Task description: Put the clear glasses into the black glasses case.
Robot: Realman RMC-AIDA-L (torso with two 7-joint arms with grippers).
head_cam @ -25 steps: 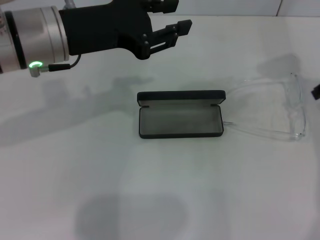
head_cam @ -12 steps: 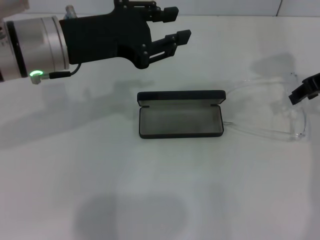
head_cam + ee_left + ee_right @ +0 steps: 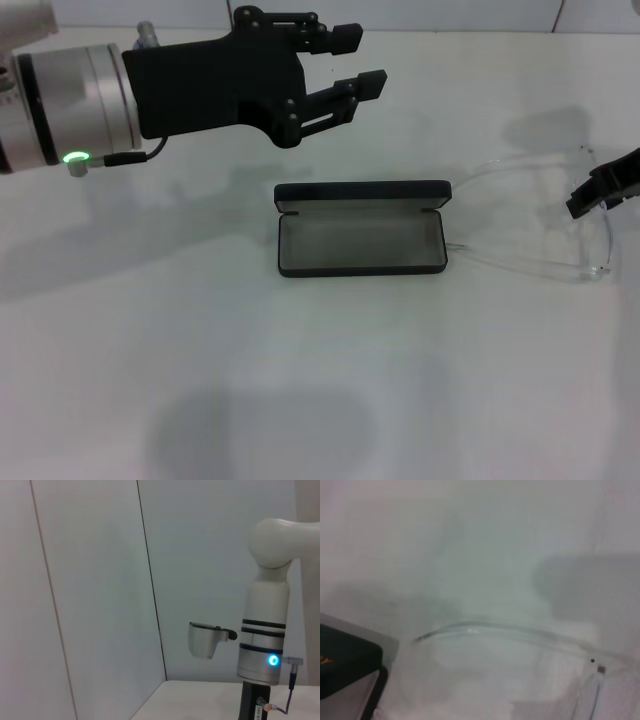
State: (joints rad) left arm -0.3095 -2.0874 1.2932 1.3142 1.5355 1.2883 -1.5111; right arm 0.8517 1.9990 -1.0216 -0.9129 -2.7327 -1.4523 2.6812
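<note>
The black glasses case (image 3: 360, 232) lies open at the middle of the table, grey lining up and lid raised along its far side. The clear glasses (image 3: 596, 245) rest unfolded to its right, temple arms pointing at the case. My left gripper (image 3: 360, 60) hovers open above and behind the case's left part. A dark part of my right gripper (image 3: 604, 186) reaches in from the right edge, over the glasses' front. In the right wrist view a clear temple arm (image 3: 495, 630) runs across, and the corner of the case (image 3: 345, 662) shows a small orange mark.
The table (image 3: 300, 380) is plain white. A white wall stands behind it. The left wrist view shows wall panels and the white right arm (image 3: 265, 630) with a blue light.
My right gripper has come in from the right edge to above the glasses' front. The left gripper has drifted slightly lower and to the right. Case and glasses have not moved.
</note>
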